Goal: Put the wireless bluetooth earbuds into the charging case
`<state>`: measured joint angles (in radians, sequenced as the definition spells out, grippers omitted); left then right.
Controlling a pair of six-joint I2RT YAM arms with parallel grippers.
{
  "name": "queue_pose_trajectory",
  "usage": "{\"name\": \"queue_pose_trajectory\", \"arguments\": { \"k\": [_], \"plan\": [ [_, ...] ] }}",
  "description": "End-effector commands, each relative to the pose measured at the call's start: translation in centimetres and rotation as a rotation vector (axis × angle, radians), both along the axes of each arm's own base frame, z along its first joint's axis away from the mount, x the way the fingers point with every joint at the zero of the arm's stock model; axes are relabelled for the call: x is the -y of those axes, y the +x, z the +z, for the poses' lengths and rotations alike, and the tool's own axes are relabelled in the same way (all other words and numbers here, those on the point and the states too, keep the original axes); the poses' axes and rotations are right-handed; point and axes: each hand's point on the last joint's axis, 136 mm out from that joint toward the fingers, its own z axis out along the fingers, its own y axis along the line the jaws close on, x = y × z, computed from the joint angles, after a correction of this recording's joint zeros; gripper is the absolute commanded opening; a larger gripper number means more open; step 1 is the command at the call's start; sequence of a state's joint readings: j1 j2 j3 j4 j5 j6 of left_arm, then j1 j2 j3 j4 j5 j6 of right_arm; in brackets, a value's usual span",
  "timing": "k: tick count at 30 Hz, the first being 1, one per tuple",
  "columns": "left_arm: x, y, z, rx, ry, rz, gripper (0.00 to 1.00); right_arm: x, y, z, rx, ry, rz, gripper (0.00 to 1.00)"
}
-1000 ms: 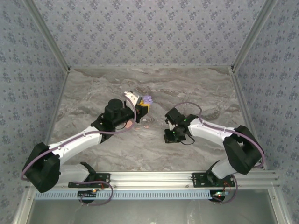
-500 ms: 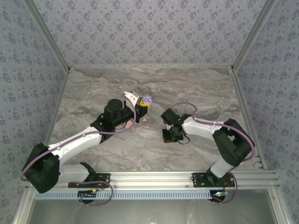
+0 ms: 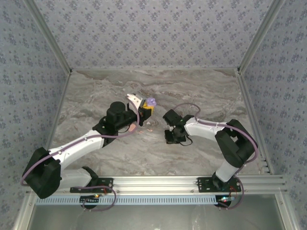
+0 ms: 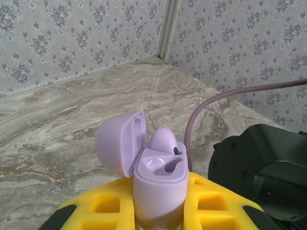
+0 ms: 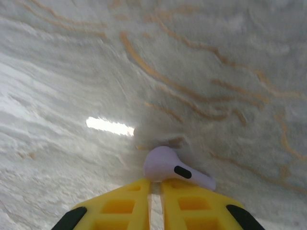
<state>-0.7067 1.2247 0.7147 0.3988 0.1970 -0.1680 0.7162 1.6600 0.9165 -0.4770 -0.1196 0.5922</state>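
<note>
My left gripper is shut on a lilac charging case, held upright between its yellow fingers with the lid tipped open to the left. One purple earbud sits in the case's far slot; the near slot is empty. In the top view the case is held above the middle of the table. My right gripper is shut and empty; a second purple earbud lies just beyond the fingertips with its stem pointing right, on the marble. That gripper hangs right of the case.
Tiny pale pink bits lie on the marble table between the two grippers. A salmon-pink piece shows beside the left arm. Patterned walls enclose the table at the back and both sides.
My right arm has swung left, bringing its gripper closer to the case. The left arm and the case have stayed put.
</note>
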Motion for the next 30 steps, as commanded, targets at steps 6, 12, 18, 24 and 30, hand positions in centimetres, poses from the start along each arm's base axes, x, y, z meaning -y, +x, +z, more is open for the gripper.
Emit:
{"name": "queue_pose_trajectory", "arguments": {
  "k": [6,12,18,24,30],
  "plan": [
    [-0.3,-0.2,1.5,0.039,-0.03,-0.001,0.12,-0.8,4.8,1.7,0.124,0.052,-0.074,0.14],
    [-0.3,-0.2,1.5,0.041,-0.026,0.001,0.12,-1.1,5.0,2.6,0.136,0.075,-0.042,0.16],
    [-0.3,-0.1,1.7,0.044,-0.028,0.002,0.11,-0.6,4.7,3.9,0.16,0.049,0.008,0.23],
    [-0.3,-0.1,1.8,0.046,-0.03,0.001,0.11,0.5,4.6,3.3,0.157,-0.018,0.003,0.28],
    [-0.4,-0.1,1.7,0.043,-0.029,0.004,0.11,0.4,4.6,2.0,0.123,-0.051,0.005,0.36]
  ]
}}
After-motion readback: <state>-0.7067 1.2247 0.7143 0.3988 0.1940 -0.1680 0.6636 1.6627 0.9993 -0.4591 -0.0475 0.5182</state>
